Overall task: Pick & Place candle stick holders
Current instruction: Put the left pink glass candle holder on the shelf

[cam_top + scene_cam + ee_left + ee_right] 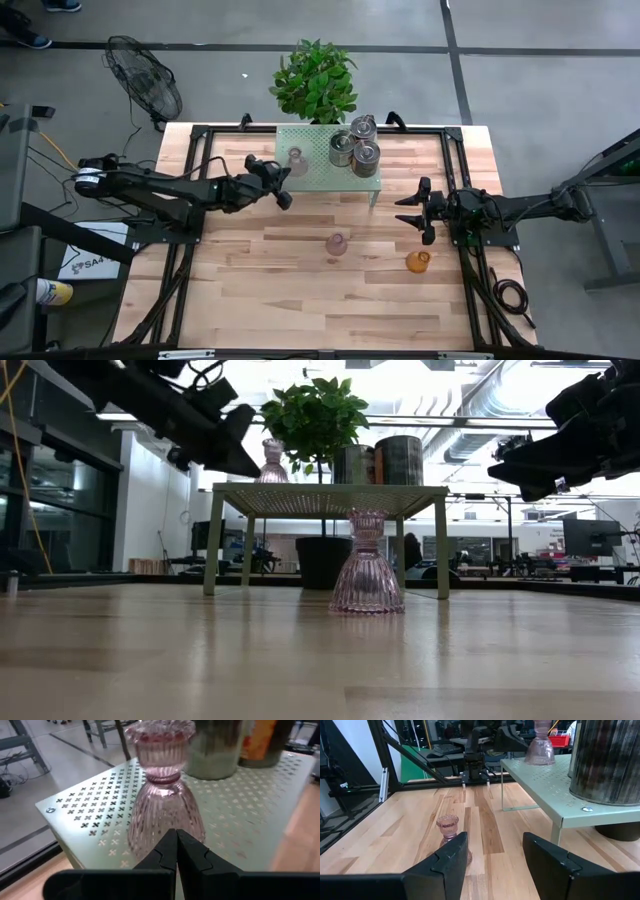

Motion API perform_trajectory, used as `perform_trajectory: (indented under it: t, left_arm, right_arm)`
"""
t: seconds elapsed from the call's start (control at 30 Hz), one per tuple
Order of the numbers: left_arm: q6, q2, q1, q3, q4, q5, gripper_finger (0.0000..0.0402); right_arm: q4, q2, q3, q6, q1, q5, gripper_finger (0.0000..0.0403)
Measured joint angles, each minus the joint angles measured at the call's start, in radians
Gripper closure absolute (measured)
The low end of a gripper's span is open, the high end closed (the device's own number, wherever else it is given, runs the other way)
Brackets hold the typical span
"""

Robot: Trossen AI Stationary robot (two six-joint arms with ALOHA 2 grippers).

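A ribbed pale pink glass candle holder (162, 795) stands on the green perforated metal shelf (90, 810) just beyond the left gripper's (176, 851) fingers, pressed together and empty, while the right gripper's (492, 857) fingers wait apart, a second pink holder (451, 837) on the wooden surface (485, 827) ahead of them.

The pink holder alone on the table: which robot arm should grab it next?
Probably the right. The right gripper is open and empty, and its wrist view faces the pink holder. The left gripper is shut, beside the other pink holder on the green shelf.
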Motion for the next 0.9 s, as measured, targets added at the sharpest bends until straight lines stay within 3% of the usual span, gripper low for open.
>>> perform_trajectory:
  t: [0.33,0.8,0.9]
  left_arm:
    - [0.034,0.066,0.107,0.0,0.173,0.09,0.0401]
    - [0.061,0.068,0.202,0.0,0.194,0.205,0.0401]
    - [0.086,0.068,0.202,0.0,0.193,0.272,0.0401]
  right_arm:
    - [0.001,0.0,0.0,0.0,0.0,0.0,0.0217]
    - [0.001,0.0,0.0,0.0,0.0,0.0,0.0217]
    - [0.001,0.0,0.0,0.0,0.0,0.0,0.0217]
